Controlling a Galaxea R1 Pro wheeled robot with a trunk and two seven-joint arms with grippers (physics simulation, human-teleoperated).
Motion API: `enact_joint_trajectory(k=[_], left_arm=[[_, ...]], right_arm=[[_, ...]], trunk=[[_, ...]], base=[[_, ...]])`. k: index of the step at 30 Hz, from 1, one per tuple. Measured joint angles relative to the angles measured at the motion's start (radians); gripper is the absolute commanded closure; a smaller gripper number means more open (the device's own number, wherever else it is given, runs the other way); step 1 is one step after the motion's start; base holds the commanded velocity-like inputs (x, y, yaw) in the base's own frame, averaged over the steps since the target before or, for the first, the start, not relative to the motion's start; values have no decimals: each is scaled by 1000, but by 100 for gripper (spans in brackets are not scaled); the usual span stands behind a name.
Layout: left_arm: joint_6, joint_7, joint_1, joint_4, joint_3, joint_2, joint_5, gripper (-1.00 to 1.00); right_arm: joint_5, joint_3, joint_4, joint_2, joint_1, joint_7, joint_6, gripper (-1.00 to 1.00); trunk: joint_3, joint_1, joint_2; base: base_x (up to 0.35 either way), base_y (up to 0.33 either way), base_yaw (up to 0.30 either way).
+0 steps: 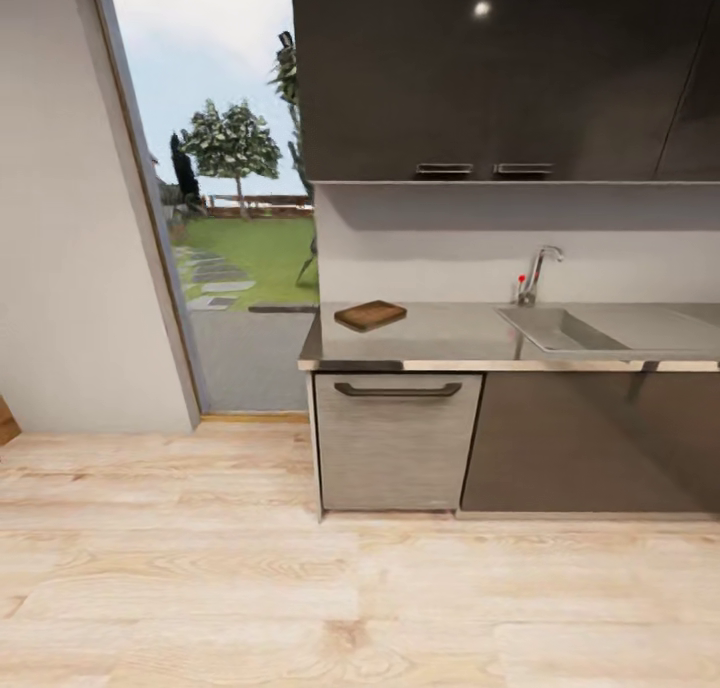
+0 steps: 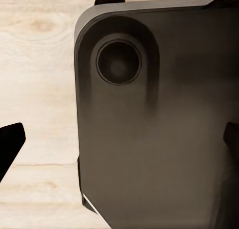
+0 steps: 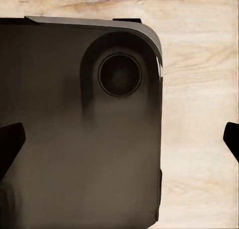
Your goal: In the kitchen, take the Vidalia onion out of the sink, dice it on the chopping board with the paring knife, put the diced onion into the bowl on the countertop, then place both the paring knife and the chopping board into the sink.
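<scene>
Ahead in the head view runs the grey countertop (image 1: 450, 333). The brown chopping board (image 1: 370, 315) lies flat near its left end. Further right is the steel sink (image 1: 560, 330) with its chrome tap (image 1: 538, 271) and red knob. The Vidalia onion is hidden below the basin's rim from here; the paring knife and the bowl are out of view. In the wrist views, my left gripper (image 2: 119, 141) and right gripper (image 3: 120, 141) hang open with nothing between their dark fingertips, over my own dark base and the wooden floor.
A steel appliance front with a dark handle (image 1: 397, 390) sits under the board, and dark cabinets (image 1: 590, 443) stand under the sink. Dark wall cupboards (image 1: 500, 68) hang above. A tall glass opening (image 1: 240, 248) onto a garden is at the left. Pale wood floor (image 1: 300, 588) lies before the counter.
</scene>
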Motion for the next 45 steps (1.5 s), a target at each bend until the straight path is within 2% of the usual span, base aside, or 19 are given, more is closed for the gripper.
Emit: enact_joint_trajectory(k=[15,36,45], left_arm=[[1,0,0,0,1,1,0,-100],[1,0,0,0,1,1,0,-100],[1,0,0,0,1,1,0,-100]], right_arm=[[0,0,0,0,0,0,0,-100],[0,0,0,0,0,0,0,-100],[0,0,0,0,0,1,0,-100]], trunk=[[0,0,0],[0,0,0],[0,0,0]], base=[[268,-255,82],[270,-249,3],[316,-57,-77]])
